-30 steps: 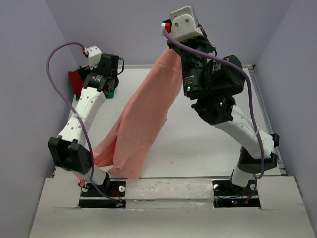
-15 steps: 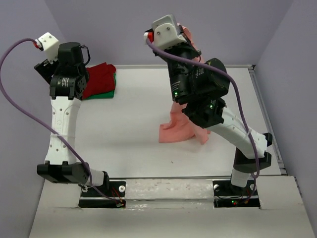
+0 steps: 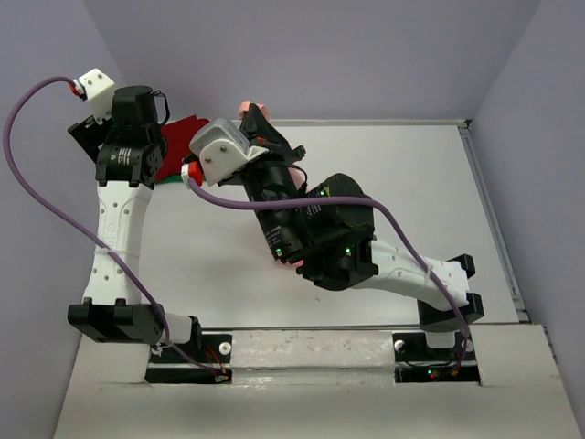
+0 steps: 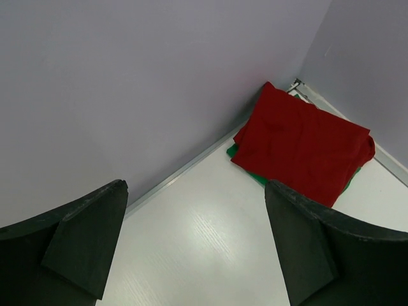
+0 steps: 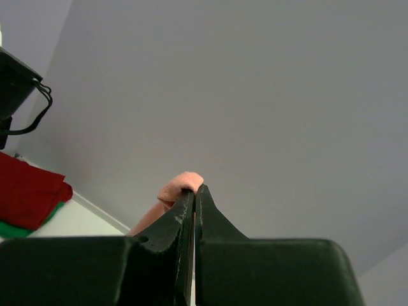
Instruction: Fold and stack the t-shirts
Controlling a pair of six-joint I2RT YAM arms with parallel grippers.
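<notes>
From above, the right arm [image 3: 320, 233] reaches across the table [image 3: 411, 183] toward the red shirt [image 3: 189, 126] and hides most of the pink shirt [image 3: 249, 110], which peeks out just right of the red one. The left wrist view shows the left gripper [image 4: 194, 191] spread wide and empty, near the red shirt lying on the green shirt [image 4: 245, 167]. In the right wrist view, the right gripper [image 5: 194, 194] is pinched tight on a pink fold, right of the red shirt.
</notes>
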